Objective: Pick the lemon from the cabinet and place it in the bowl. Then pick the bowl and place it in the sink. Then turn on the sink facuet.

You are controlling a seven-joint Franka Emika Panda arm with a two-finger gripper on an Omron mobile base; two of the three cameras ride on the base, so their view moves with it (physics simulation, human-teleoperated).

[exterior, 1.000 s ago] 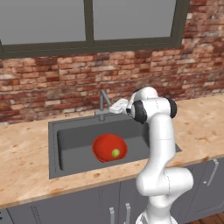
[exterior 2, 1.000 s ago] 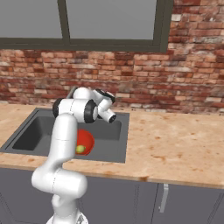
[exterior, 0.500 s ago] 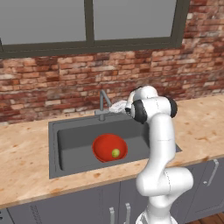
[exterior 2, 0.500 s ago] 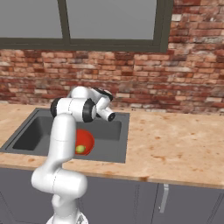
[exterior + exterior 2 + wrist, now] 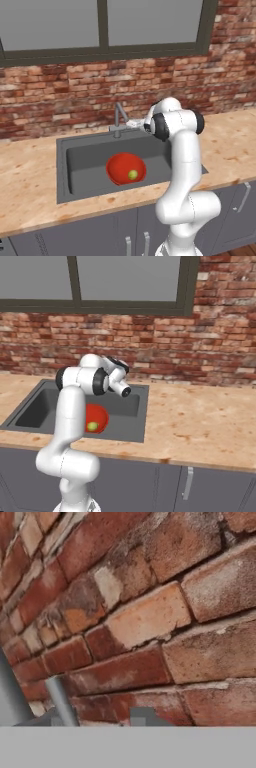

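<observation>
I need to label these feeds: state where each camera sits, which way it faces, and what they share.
Left base view: behind-left of the arm, facing the sink, bowl, faucet; arm rises lower right.
Right base view: behind-right, same sink and bowl; arm lower left.
Hand view: on the hand, facing the brick wall, faucet stem at left.
Both base views share sink, bowl, lemon.

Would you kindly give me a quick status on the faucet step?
Gripper at the slim grey metal faucet, grip unclear. Glossy red bowl with small yellow-green lemon sits in the dark grey sink. No water seen, nothing blocking.
</observation>
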